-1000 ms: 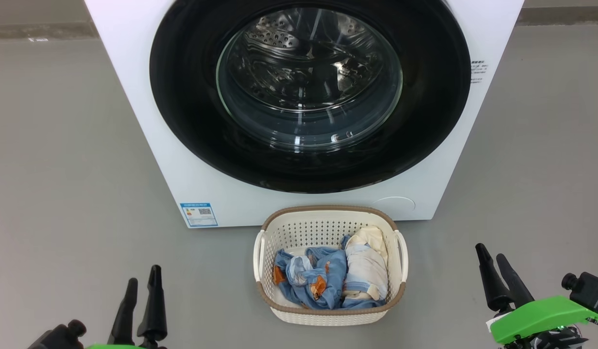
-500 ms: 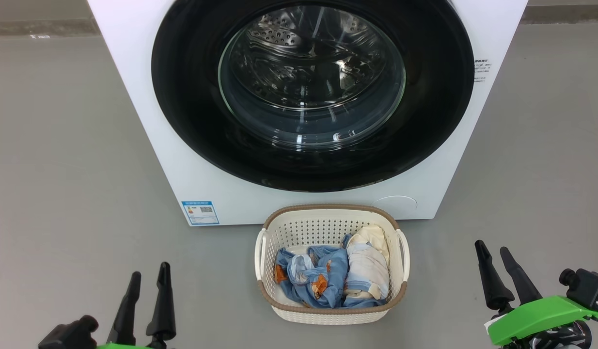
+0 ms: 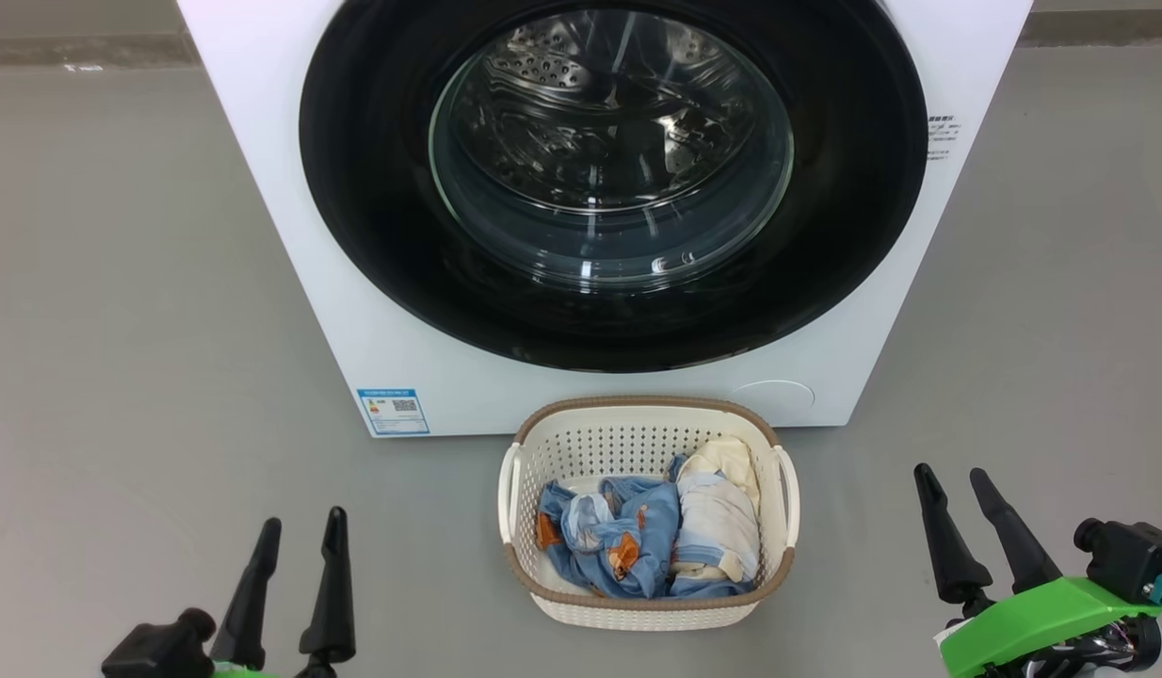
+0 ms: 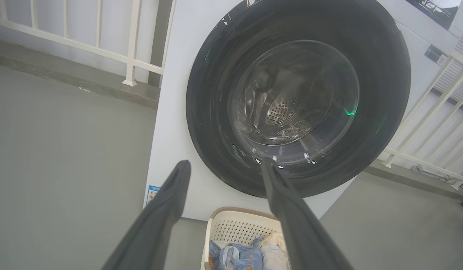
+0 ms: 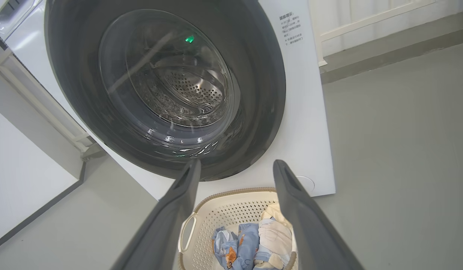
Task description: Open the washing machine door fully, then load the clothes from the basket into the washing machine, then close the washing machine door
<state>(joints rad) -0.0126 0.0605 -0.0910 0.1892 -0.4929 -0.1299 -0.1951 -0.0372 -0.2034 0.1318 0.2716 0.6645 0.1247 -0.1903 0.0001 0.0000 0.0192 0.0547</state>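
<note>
The white washing machine (image 3: 261,188) stands ahead with its round black-ringed door (image 3: 374,226) shut flat against the front; the steel drum shows through the glass. In front of it on the floor sits the cream basket (image 3: 637,414) with the clothes inside: a light blue printed garment (image 3: 614,546) and a cream striped cloth (image 3: 718,523). My left gripper (image 3: 303,527) hovers low at the basket's left, open and empty. My right gripper (image 3: 951,476) hovers at the basket's right, open and empty. Both wrist views look at the door (image 4: 212,93) (image 5: 261,82) and the basket (image 4: 235,227) (image 5: 224,215).
Grey floor (image 3: 120,330) spreads on both sides of the machine. A white railing (image 4: 115,56) runs behind the machine on the left and another railing (image 4: 434,123) on the right. A blue label sticker (image 3: 394,411) marks the machine's lower left corner.
Both grippers have crept a little forward and inward toward the basket. The head camera has shifted slightly. Door, basket and clothes stay as they were.
</note>
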